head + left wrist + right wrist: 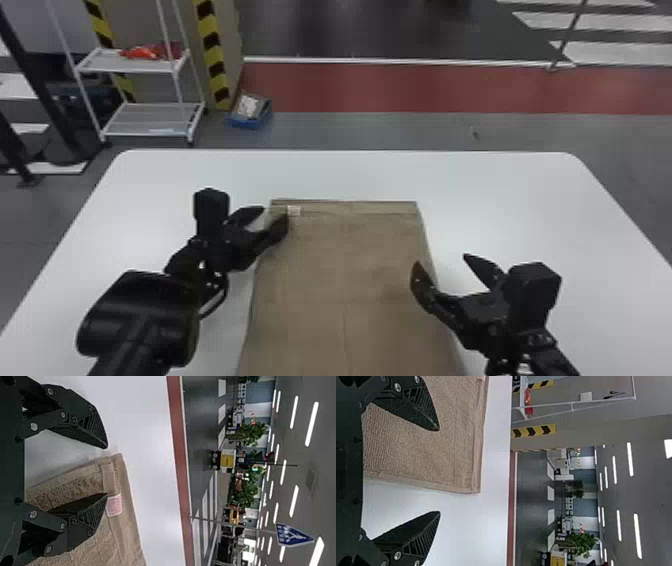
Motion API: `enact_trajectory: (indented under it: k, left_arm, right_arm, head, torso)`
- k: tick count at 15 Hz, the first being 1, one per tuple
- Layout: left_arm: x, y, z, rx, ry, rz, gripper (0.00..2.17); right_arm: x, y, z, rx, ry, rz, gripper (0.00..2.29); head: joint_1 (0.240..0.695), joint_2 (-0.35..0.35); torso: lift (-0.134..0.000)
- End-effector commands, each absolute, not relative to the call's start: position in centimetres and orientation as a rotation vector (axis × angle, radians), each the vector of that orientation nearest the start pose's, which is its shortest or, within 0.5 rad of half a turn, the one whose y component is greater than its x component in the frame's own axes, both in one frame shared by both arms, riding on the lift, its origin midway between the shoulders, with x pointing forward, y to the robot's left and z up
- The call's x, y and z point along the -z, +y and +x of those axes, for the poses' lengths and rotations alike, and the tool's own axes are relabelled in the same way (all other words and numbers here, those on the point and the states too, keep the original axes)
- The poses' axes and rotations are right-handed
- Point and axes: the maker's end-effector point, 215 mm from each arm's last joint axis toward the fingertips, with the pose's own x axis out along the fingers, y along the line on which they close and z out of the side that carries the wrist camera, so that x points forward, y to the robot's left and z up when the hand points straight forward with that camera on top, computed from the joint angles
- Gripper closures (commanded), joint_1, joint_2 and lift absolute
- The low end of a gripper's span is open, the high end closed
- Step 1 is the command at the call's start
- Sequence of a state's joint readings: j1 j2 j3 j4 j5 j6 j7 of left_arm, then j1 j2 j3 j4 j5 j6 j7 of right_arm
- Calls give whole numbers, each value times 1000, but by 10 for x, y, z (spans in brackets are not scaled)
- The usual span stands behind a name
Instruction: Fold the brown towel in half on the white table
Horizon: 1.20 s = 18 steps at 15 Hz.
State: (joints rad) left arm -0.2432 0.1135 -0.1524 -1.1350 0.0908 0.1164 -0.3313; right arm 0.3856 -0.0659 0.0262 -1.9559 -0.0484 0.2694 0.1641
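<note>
left gripper (276,216) parted at brown towel (345,260), white table (500,200), red floor strip (425,87)

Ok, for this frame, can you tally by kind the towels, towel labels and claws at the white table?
Brown towel: 1
Pale label near the towel's far left corner: 1
Claws: 2, the left claw and the right claw, both open
Total: 4
</note>
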Motion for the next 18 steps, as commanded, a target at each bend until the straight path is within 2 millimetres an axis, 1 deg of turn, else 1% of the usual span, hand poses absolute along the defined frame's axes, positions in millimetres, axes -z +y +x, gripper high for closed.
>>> enact_trajectory:
  k: [1, 2, 3, 4, 6, 8, 14, 15, 18]
  left_arm:
    - [471, 146, 618, 422, 337, 23, 680]
    - [468, 148, 619, 414, 330, 23, 934]
    - [466, 150, 620, 407, 323, 22, 1001]
    - [464, 151, 621, 403, 315, 18, 1004]
    - [462, 153, 622, 390, 305, 20, 984]
    - [462, 152, 621, 392, 303, 23, 869]
    - [463, 152, 619, 392, 303, 28, 849]
    - [464, 152, 618, 392, 305, 27, 667]
    - [464, 150, 616, 393, 301, 25, 657]
  right_arm:
    - [415, -187, 464, -212, 272, 14, 144]
    - [416, -187, 464, -212, 273, 14, 144]
    - [416, -188, 464, -210, 273, 13, 144]
    - [415, -188, 465, -210, 272, 13, 144]
    - [416, -189, 465, -209, 276, 12, 144]
    - [415, -188, 466, -210, 276, 12, 144]
    - [419, -189, 465, -211, 290, 14, 144]
    - [420, -190, 465, -209, 293, 12, 144]
    - [421, -190, 465, -209, 296, 14, 144]
  head:
    - [695, -40]
    - [695, -41]
    - [695, -41]
    - [695, -39]
    - [695, -38]
    - [695, -36]
    - [695, -36]
    - [695, -37]
    - [695, -39]
  torso:
    - [-123]
    - [-123]
    - [-123]
    - [-123]
    - [-123]
    - [-123]
    - [-123]
    - [-123]
    - [-123]
